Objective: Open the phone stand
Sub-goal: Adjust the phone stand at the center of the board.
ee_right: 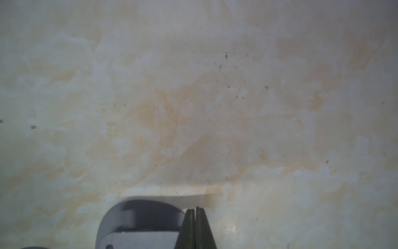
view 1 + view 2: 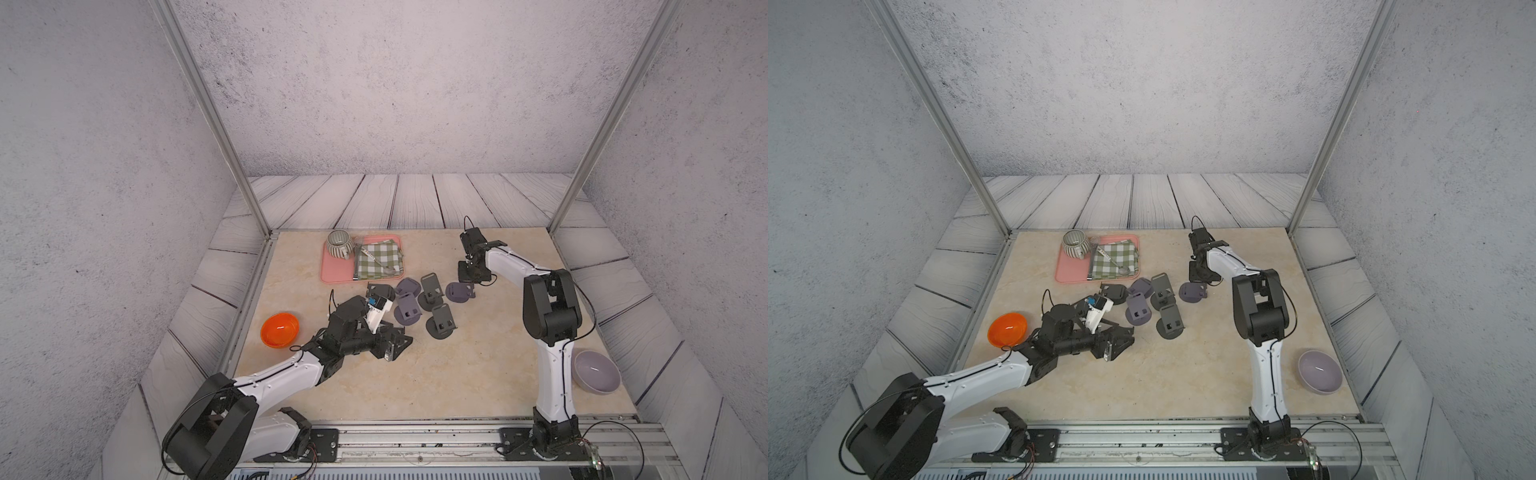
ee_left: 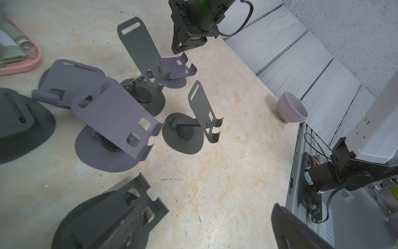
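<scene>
L jaws open by dark stand [image 3: 101, 215]; R jaws shut beside purple stand [image 1: 137, 213]; other stands [image 2: 441, 322] btwn.

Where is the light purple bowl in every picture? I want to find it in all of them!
In a top view: the purple bowl is low on the right, beside the right arm.
In a top view: same spot, low on the right.
Left wrist: right of the middle, near the tabletop's edge.
Right wrist: not in it.
Shared landmark: the right arm's base, near the bowl in all three.
</scene>
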